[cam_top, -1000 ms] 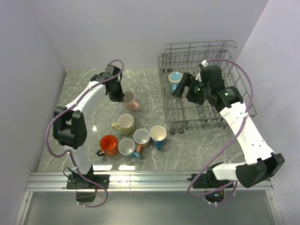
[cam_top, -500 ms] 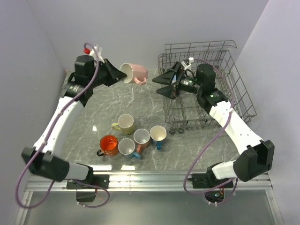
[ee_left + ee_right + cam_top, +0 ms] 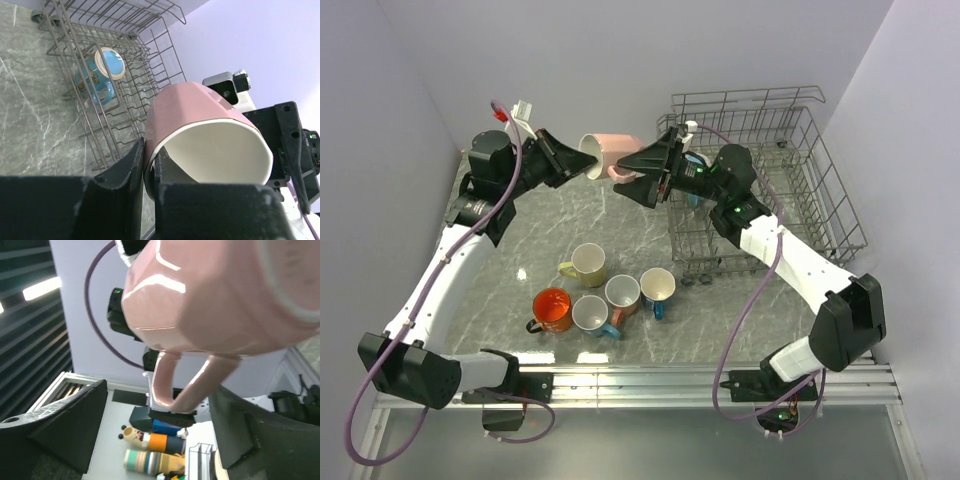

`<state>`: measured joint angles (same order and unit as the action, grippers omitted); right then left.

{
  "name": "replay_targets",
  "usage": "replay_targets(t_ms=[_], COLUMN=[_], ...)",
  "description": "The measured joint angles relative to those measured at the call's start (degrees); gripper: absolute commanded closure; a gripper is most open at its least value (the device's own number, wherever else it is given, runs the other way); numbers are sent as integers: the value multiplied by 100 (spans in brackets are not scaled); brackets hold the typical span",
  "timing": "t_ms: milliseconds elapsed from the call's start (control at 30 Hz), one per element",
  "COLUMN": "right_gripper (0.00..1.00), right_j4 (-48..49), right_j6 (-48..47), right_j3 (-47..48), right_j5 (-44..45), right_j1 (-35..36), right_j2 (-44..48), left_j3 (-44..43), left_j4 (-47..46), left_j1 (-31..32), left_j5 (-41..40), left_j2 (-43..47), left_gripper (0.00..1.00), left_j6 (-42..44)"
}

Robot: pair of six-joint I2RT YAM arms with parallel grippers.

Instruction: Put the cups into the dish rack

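aloft, pink cup (image 3: 611, 151) near dish rack (image 3: 748, 112)

Pink cup (image 3: 200, 295) showed glossy glazed ceramic with sharp highlights. Dish rack (image 3: 820, 170) was thin grey metal wire. Tabletop (image 3: 640, 225) looked smooth, marble-patterned. Left gripper (image 3: 149, 165) fingers (image 3: 122, 172) were matt black plastic, scuffed.

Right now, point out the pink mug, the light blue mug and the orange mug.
pink mug (image 3: 616, 148): top external view, its side wall.
light blue mug (image 3: 93, 86): left wrist view, its side wall.
orange mug (image 3: 552, 306): top external view, its inside.
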<state>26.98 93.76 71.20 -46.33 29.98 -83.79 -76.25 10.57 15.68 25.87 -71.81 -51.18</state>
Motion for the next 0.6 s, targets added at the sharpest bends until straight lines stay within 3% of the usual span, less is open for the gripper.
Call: replay_targets(t_ms=[67,167,433,533,567,600], right_gripper=[35,42,53,76,93,100], right_j4=[203,354,527,555,553,564], right_j6=[164,302,498,579,704,780], right_j3=[2,4,81,83,83,83], right_j5=[24,57,192,205,184,162], right_j1=[70,125,146,175,181,192], right_j2=[-37,-81,-293,-337,-354,-374], left_j3=[22,129,404,494,507,525], left_j4=[-28,-179,-590,-732,-778,-855], left_j1=[0,4,42,28,24,20], left_j5=[2,22,79,59,24,13], left_j2=[0,46,264,315,326,337], left_gripper=[100,100,100,100,100,100], left_j6=[-68,-214,-413,-422,-404,-369])
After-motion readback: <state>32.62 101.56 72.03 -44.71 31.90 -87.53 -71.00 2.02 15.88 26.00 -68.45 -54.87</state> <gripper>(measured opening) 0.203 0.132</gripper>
